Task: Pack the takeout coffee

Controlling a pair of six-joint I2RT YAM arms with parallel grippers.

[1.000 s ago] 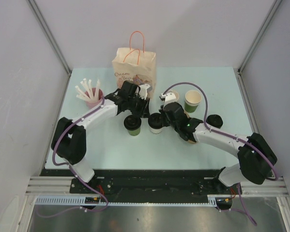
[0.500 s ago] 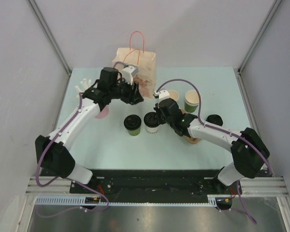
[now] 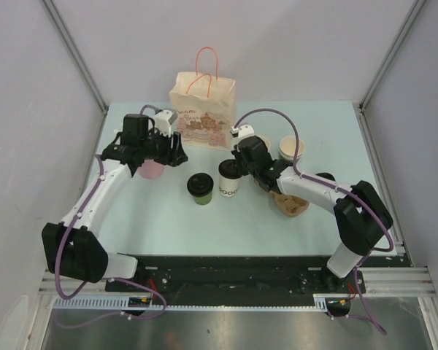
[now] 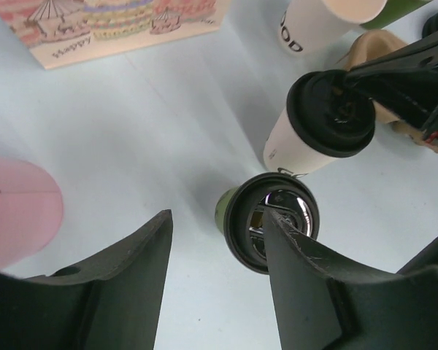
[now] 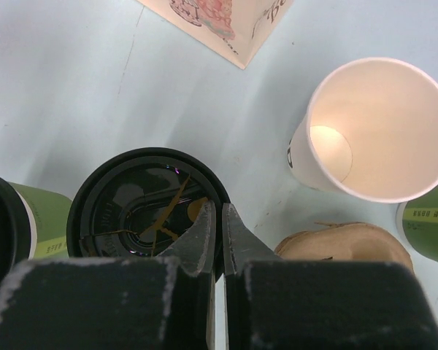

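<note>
The dark green takeout coffee with its black lid stands mid-table, also visible as the green cup in the left wrist view. The white takeout coffee stands right beside it. My right gripper is shut on the rim of that cup's black lid: one finger lies over the lid and the other outside it, gripper. My left gripper hovers up and to the left of the green cup. Its jaws stand open with nothing between them, gripper.
A paper bag with orange handles stands at the back. A pink cup sits under the left arm. Lidless cups, a brown pulp tray and a loose black lid lie at the right.
My left gripper has pulled away from the green cup, up and to the left, and opened. My right gripper has shifted the white cup slightly toward the bag.
</note>
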